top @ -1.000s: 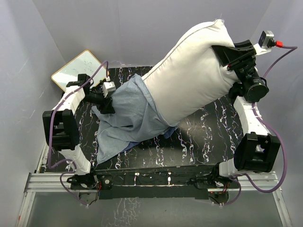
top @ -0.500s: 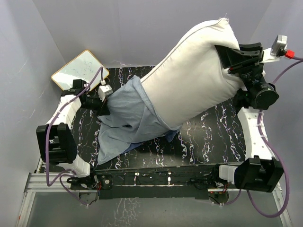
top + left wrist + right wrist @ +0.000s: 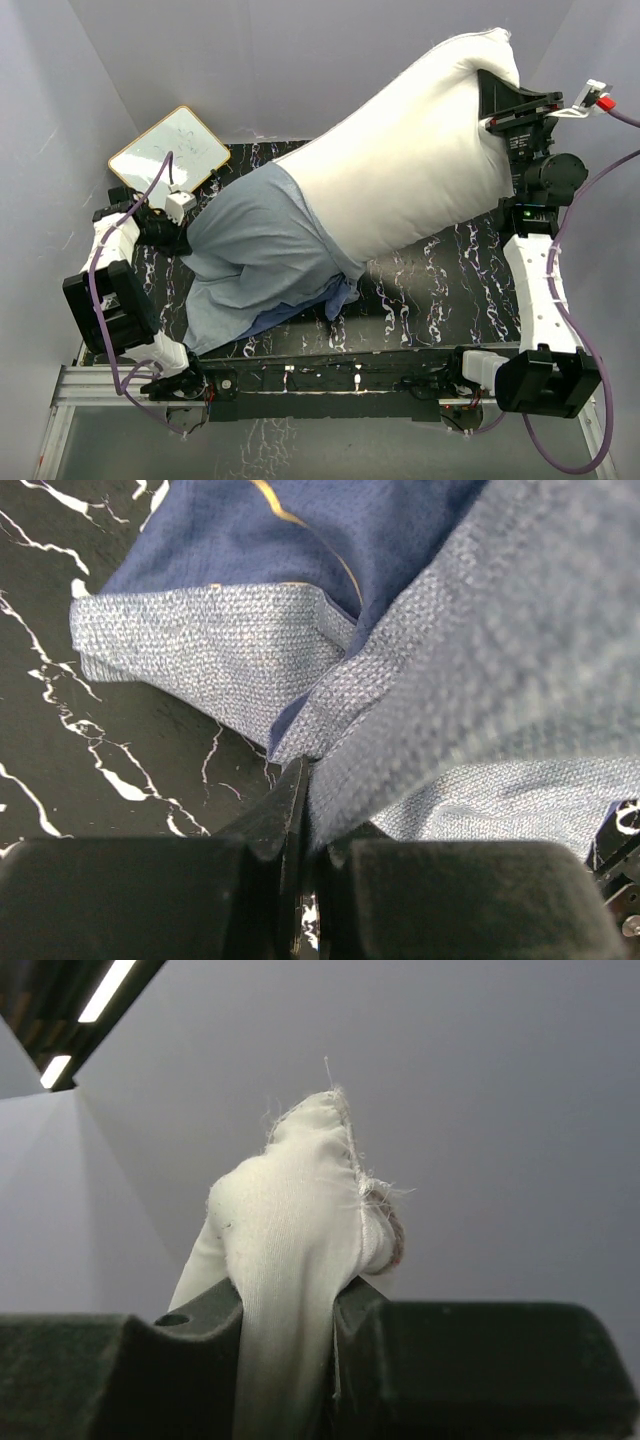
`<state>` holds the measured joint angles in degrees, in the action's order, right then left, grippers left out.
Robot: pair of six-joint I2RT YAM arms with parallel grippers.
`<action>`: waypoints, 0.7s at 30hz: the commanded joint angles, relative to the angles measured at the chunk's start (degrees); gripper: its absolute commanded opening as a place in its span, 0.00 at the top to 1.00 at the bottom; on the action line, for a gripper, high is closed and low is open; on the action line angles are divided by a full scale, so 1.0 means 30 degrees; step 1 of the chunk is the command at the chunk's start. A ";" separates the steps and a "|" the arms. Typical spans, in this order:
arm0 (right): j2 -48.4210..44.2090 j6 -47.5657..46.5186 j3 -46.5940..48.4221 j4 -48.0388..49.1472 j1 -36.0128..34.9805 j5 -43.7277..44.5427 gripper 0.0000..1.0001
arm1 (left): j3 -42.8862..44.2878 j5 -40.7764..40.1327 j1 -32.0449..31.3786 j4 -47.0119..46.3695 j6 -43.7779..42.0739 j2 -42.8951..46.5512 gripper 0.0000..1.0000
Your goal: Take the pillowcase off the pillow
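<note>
The left jaws are pinched tight on a fold of the pillowcase, whose grey-blue reverse and a patch of navy face with gold lines fill the left wrist view. A second ago they stood open farther in on the worktop; now they sit nearer its left edge, just below the orange-edged white board, and the cloth is drawn out leftward with them. The right jaws clamp narrowly on the top corner of the pillow, seen bunched between them, and have carried it farther right than before. More white pillow is bared, though its lower end still sits inside the case on the worktop's left half.
</note>
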<state>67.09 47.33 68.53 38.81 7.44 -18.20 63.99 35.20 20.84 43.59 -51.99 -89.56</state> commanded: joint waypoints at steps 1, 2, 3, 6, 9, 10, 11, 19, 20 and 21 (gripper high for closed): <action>-0.2159 -0.3392 0.2900 0.0486 0.0680 0.9218 0.92 | 0.0264 -0.2784 0.0524 -0.0539 -0.0434 0.0449 1.00; -0.2337 -0.3792 0.3116 0.0091 0.0657 0.9880 0.92 | 0.0593 -0.2983 0.0524 -0.0331 -0.0382 0.0202 1.00; -0.2524 -0.4152 0.3230 -0.0146 0.0654 1.0581 0.92 | 0.0890 -0.3118 0.0524 -0.0107 -0.0295 -0.0092 1.00; -0.2902 -0.4629 0.3676 -0.0589 0.0658 1.2116 0.92 | 0.1246 -0.3457 0.0524 0.0266 -0.0213 -0.0437 1.00; -0.3130 -0.4463 0.3914 -0.0603 0.0654 1.2270 0.92 | 0.0885 -0.3599 0.0524 -0.0129 -0.0183 0.0061 1.00; -0.3198 -0.4288 0.3916 -0.0554 0.0669 1.2289 0.92 | 0.0780 -0.3645 0.0531 -0.0232 -0.0142 0.0238 1.00; -0.3246 -0.4193 0.3942 -0.0512 0.0660 1.2444 0.92 | 0.0723 -0.3743 0.0525 -0.0245 -0.0141 0.0392 1.00; -0.3266 -0.5581 0.5402 0.0094 0.0654 1.3227 0.92 | -0.0784 -0.5813 0.1270 -0.1226 -0.2874 0.0671 1.00; -0.3163 -0.5966 0.5809 0.0049 0.0676 1.3076 0.92 | -0.0754 -0.5954 0.1467 -0.1340 -0.2958 0.0607 1.00; -0.3077 -0.6258 0.6174 -0.0026 0.0657 1.2977 0.92 | -0.0677 -0.5987 0.1660 -0.1369 -0.3038 0.0599 1.00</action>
<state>59.72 32.95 77.91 22.92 7.92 11.00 62.13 23.46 23.09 40.97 -57.23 -89.08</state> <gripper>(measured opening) 0.189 0.008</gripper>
